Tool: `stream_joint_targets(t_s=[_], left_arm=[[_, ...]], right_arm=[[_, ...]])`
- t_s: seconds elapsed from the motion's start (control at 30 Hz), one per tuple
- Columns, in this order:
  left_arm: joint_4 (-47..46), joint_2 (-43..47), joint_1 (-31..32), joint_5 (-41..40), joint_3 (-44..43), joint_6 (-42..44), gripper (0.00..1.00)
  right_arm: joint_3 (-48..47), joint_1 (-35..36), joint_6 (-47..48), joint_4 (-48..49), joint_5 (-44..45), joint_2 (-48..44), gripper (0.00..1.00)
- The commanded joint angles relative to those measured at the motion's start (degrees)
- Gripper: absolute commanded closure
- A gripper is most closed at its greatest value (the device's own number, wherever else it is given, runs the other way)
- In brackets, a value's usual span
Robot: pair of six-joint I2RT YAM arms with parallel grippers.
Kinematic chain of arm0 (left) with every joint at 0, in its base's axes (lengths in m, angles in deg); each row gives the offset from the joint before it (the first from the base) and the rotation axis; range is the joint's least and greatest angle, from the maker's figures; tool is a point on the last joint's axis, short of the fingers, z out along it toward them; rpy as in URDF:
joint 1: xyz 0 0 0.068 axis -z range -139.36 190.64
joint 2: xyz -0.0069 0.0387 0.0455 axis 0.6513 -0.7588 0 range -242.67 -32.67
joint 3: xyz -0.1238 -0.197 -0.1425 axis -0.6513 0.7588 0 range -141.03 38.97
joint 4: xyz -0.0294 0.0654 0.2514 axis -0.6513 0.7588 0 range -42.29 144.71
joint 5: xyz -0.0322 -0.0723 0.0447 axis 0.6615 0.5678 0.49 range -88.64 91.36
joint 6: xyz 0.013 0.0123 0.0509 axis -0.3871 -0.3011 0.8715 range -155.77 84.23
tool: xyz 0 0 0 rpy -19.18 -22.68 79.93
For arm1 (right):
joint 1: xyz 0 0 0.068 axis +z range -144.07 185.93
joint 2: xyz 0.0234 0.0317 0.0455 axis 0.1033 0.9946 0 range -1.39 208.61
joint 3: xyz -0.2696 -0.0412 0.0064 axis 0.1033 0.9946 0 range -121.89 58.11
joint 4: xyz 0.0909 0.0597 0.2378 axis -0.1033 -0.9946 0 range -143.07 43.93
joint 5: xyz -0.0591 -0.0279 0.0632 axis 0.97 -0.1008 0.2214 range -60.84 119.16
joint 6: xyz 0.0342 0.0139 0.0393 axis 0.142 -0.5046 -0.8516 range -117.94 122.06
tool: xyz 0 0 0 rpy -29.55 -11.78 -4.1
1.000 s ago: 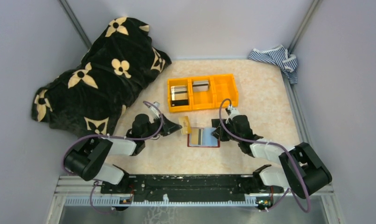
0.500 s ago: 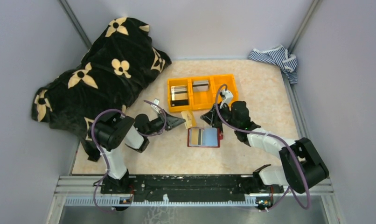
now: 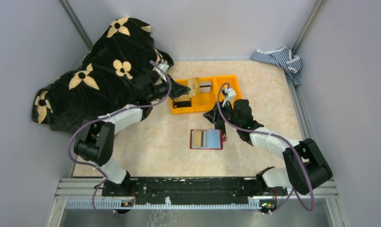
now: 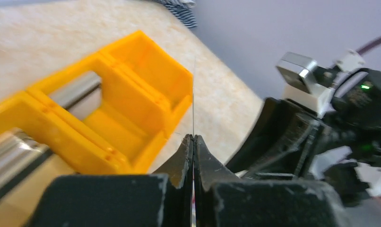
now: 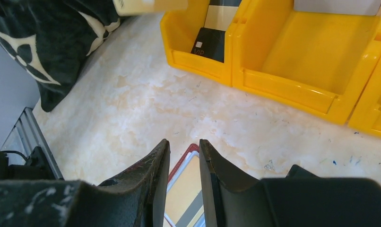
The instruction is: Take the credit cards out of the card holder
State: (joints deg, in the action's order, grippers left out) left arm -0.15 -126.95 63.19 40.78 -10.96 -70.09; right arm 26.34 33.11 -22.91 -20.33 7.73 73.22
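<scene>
Dark red card holder point(image 3: 206, 139) open flat, pale beige card point(image 3: 193, 87) held above orange bin point(image 3: 228, 92), dark card point(image 5: 211, 45) inside it

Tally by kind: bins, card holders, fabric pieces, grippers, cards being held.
Orange bin: 1
Card holder: 1
Fabric pieces: 2, black floral blanket, striped cloth
Grippers: 2, left gripper, right gripper
Held beige card: 1
Total: 7

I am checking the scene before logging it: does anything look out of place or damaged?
Nothing is spilled or damaged. The card holder lies open and flat. Only the black blanket and striped cloth lie bunched in the far corners.
</scene>
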Motion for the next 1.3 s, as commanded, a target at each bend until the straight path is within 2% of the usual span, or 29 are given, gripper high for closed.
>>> stream_joint_targets(t_s=[0.0, 0.1, 0.13, 0.2, 0.23, 0.4, 0.5, 0.57, 0.6, 0.93, 1.07, 1.27], left_arm=[[29.4, -1.4, -1.5, -0.2, -11.5, 20.8, 1.0], [33.7, -3.8, -2.9, -0.1, -16.1, 23.9, 1.0], [35.7, -4.9, -3.4, -0.7, -17.6, 25.0, 1.0], [39.7, -6.4, -4.1, -2.7, -20.6, 27.9, 1.0], [41.3, -6.7, -4.4, -4.1, -21.7, 28.8, 1.0], [39.4, -3.8, -5.6, -6.7, -19.4, 28.8, 1.0], [39.2, -2.5, -5.6, -7.4, -18.0, 28.7, 1.0], [38.9, -1.7, -5.7, -8.2, -17.1, 28.7, 1.0], [38.8, -1.2, -5.6, -8.6, -16.8, 28.8, 1.0], [40.3, 5.1, -5.7, -18.5, -13.9, 28.3, 1.0], [39.2, 7.5, -5.7, -22.8, -11.7, 27.2, 1.0], [39.2, 10.6, -5.6, -28.2, -9.8, 27.4, 1.0]], right_arm=[[-2.0, -0.7, 1.6, 1.0, 3.2, -2.3, 0.7], [-3.2, -1.4, 2.2, 0.2, 6.4, -0.8, 0.74], [-3.8, -1.8, 2.1, 0.5, 6.9, -0.1, 0.79], [-5.7, -2.3, 1.1, 0.5, 8.6, 1.8, 0.96], [-7.1, -2.6, 0.9, -0.2, 9.7, 2.8, 1.0], [-13.2, -2.7, 1.1, -4.3, 17.0, 7.4, 1.0], [-18.5, -2.7, 3.3, -7.8, 18.9, 11.9, 0.7], [-22.0, -2.2, 4.5, -9.3, 18.3, 14.6, 0.56], [-23.6, -1.6, 5.1, -9.8, 18.5, 15.7, 0.53], [-42.1, 8.8, 13.4, -23.6, 31.8, 29.3, 0.46], [-48.9, 11.4, 14.8, -28.3, 34.7, 33.8, 0.39], [-52.3, 13.3, 16.5, -30.8, 39.1, 37.5, 0.4]])
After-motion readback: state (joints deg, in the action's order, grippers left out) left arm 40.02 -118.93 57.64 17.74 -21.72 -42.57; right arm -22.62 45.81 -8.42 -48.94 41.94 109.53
